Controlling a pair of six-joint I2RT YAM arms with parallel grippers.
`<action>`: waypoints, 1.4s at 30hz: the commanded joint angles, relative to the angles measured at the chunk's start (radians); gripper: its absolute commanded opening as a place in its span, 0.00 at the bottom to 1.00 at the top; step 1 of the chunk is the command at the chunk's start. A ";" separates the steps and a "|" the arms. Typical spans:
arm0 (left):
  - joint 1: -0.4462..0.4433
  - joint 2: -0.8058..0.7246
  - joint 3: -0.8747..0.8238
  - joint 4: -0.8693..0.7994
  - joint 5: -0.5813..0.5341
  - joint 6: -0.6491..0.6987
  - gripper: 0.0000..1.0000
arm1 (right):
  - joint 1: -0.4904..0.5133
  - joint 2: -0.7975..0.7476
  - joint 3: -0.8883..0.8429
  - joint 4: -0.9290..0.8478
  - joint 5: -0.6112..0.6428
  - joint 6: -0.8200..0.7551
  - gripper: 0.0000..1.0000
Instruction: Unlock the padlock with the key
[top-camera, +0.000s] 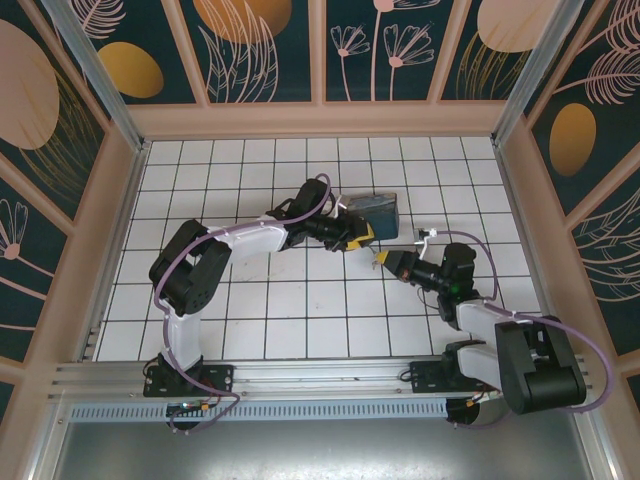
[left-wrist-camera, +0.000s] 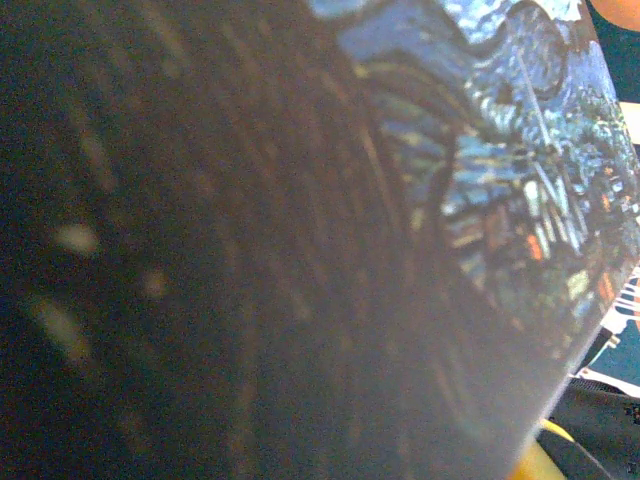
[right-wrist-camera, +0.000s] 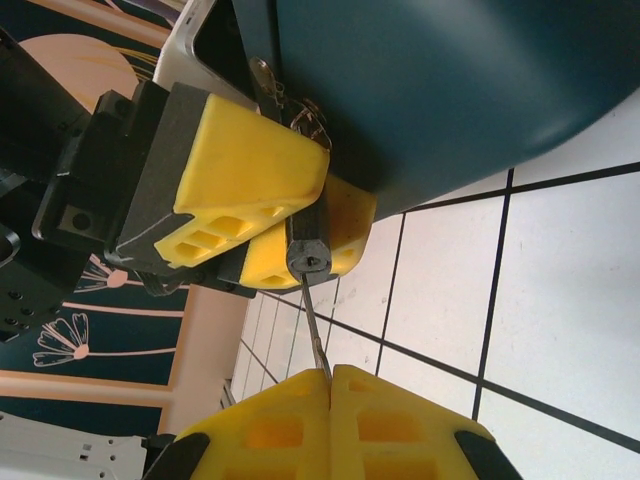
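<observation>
In the right wrist view the dark padlock (right-wrist-camera: 308, 240) is clamped between the yellow fingers (right-wrist-camera: 245, 180) of my left gripper (top-camera: 364, 240), its keyhole face turned toward the camera. My right gripper (right-wrist-camera: 330, 378) is shut on the thin silvery key (right-wrist-camera: 314, 325). The blade runs up from my fingertips to the lower edge of the padlock's face, right by the keyhole; I cannot tell whether it is inside. From above, my right gripper (top-camera: 385, 259) sits just right of and below the left one, mid-table. A wire ring (right-wrist-camera: 305, 112) shows above the padlock.
The blue-and-yellow swirl-painted box (top-camera: 372, 211) stands directly behind the left gripper, blurred and very close in the left wrist view (left-wrist-camera: 500, 190), and as a dark teal wall (right-wrist-camera: 440, 90) behind the padlock. White tiled floor (top-camera: 300, 300) spreads around, bounded by the enclosure walls (top-camera: 320, 118).
</observation>
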 joint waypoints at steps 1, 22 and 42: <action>0.006 -0.030 -0.001 0.054 0.015 -0.009 0.00 | 0.006 0.020 0.039 0.025 -0.003 -0.014 0.00; 0.006 -0.041 -0.034 0.106 -0.005 -0.052 0.00 | 0.023 0.123 0.036 0.261 0.011 0.172 0.00; 0.007 -0.043 -0.085 0.128 -0.064 -0.090 0.00 | 0.067 0.059 -0.030 0.173 0.174 0.256 0.00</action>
